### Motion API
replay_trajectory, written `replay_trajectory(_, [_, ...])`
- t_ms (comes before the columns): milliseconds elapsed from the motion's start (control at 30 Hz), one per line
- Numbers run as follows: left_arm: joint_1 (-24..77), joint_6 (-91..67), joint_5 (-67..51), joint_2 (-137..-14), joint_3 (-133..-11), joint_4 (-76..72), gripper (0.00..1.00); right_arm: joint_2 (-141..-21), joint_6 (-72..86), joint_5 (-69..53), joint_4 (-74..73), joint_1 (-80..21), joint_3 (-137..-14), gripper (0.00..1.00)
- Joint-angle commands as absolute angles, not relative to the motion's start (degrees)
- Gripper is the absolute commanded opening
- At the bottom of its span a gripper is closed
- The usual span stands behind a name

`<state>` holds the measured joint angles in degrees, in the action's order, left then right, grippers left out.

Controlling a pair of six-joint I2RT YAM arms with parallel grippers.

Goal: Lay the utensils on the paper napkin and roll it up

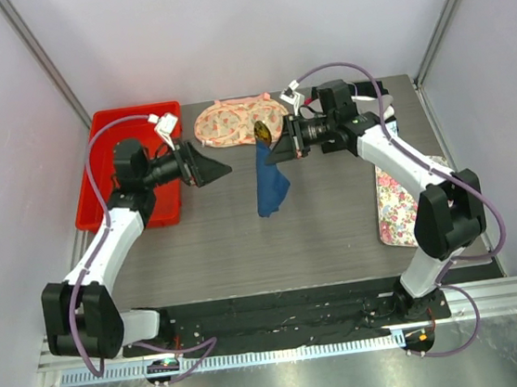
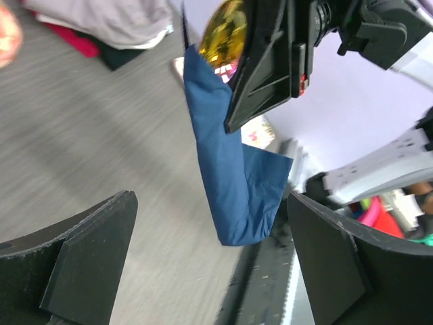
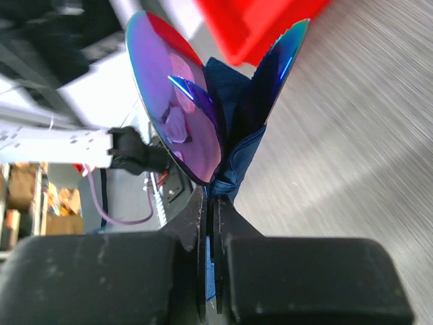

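— Two arms meet over the middle of the table. Which one carries the bundle?

— The right gripper. Its jaws are pressed together on the top of the paper napkin, which hangs down as a loose dark blue fold and appears clear of the tabletop. The utensils sit inside it, and their shiny, spoon-like ends poke out above the pinch.

— And the left gripper?

— Spread wide and holding nothing. It is just beside the hanging napkin and pointed at it.

— How would the bundle handle?

— I judge the paper to be light, limp and easy to tear. The cutlery looks stiff and smooth enough to slide out of the open lower end. The safest hold seems to be across the fold where the paper wraps the handles, squeezing both together, rather than on the loose tail.
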<state>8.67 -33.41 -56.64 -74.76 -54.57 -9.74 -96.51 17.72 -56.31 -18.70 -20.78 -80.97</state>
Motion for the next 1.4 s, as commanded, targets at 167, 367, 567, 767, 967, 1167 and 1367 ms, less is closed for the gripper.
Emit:
replay_trajectory(167, [13.70, -50.97, -56.16, -69.26, -46.50, -32.51, 0.89, -86.49, 15.47, -59.33, -20.30, -27.41, -86.83, 0.01])
replay_trajectory(367, [17.75, -53.00, -56.25, -66.71, -43.86, -37.17, 0.85, -84.11, 15.73, -58.27, -20.83, -30.14, -87.36, 0.01])
replay_trajectory(567, [19.95, -55.72, -56.16, -64.95, -41.57, -43.24, 0.77, -82.71, 16.26, -57.57, -20.92, -32.43, -87.45, 0.01])
replay_trajectory(767, [21.18, -55.81, -55.55, -64.95, -41.22, -44.56, 0.70, -81.92, 18.54, -58.01, -18.73, -33.40, -87.10, 0.01])
replay_trajectory(967, [21.80, -55.90, -55.37, -64.69, -40.69, -45.35, 0.62, -81.83, 21.27, -58.10, -16.18, -33.75, -86.84, 0.01])
replay_trajectory(1167, [21.80, -56.42, -54.76, -64.60, -40.69, -46.32, 0.46, -81.91, 22.32, -58.27, -15.21, -33.93, -86.75, 0.01])
replay_trajectory(1367, [21.88, -58.01, -55.28, -64.60, -41.22, -47.29, 0.28, -81.56, 22.15, -57.92, -14.94, -33.93, -85.96, 0.01])
